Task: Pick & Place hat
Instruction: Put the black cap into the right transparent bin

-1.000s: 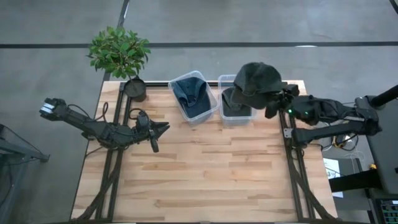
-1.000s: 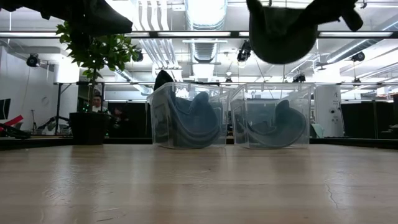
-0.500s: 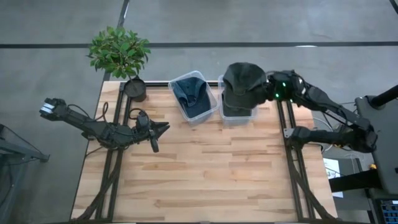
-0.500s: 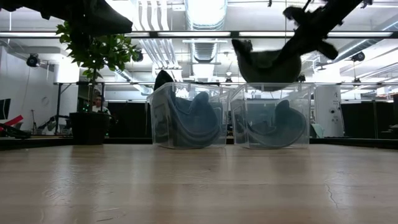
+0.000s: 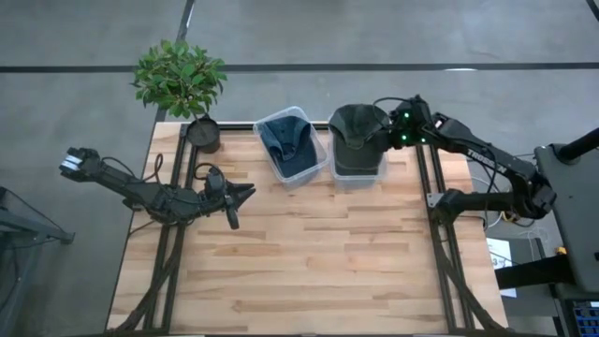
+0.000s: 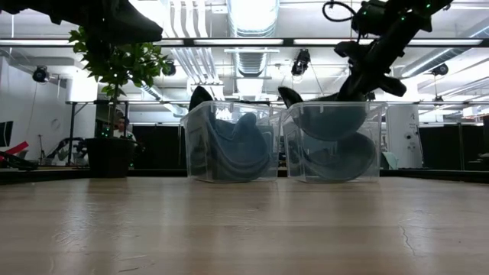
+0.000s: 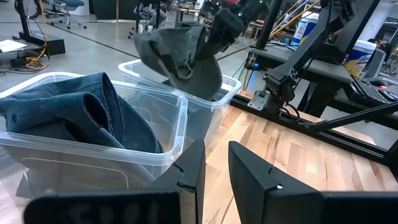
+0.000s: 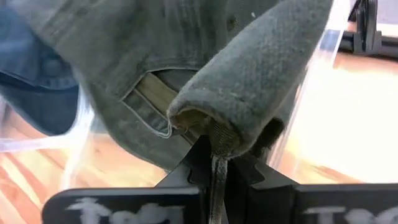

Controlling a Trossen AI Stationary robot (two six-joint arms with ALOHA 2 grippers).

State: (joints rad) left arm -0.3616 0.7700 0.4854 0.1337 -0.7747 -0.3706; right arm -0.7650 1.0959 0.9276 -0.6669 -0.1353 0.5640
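Observation:
A dark green hat (image 5: 358, 126) hangs over the clear right-hand bin (image 5: 360, 176) at the table's far edge. In the low view its crown (image 6: 328, 121) dips inside the bin's walls, above another hat (image 6: 340, 156) lying in the bin. My right gripper (image 5: 388, 139) is shut on the green hat, just right of the bin. My left gripper (image 5: 239, 198) hovers over the table's left part, its fingers a little apart (image 7: 214, 180) with nothing between them. My right gripper pinches the hat's back rim (image 8: 214, 127) between its two fingers, beside the strap opening (image 8: 152, 93), where the cloth is bunched into a fold. The fingers slant down from the table's right side. The hat hangs below them into the right bin; whether it touches the hat underneath, I cannot tell.
A second clear bin (image 5: 281, 168) with a blue hat (image 5: 285, 140) stands left of the first. A potted plant (image 5: 180, 80) in a dark pot (image 5: 203, 134) sits at the far left corner. Bare wooden tabletop (image 5: 309, 253) spreads toward the near edge.
My right gripper has swung toward the table's left and gone down, tipping its fingers further downward, still shut on the hat. The hat has gone from high above the bin's right side to hanging with its crown inside the right bin.

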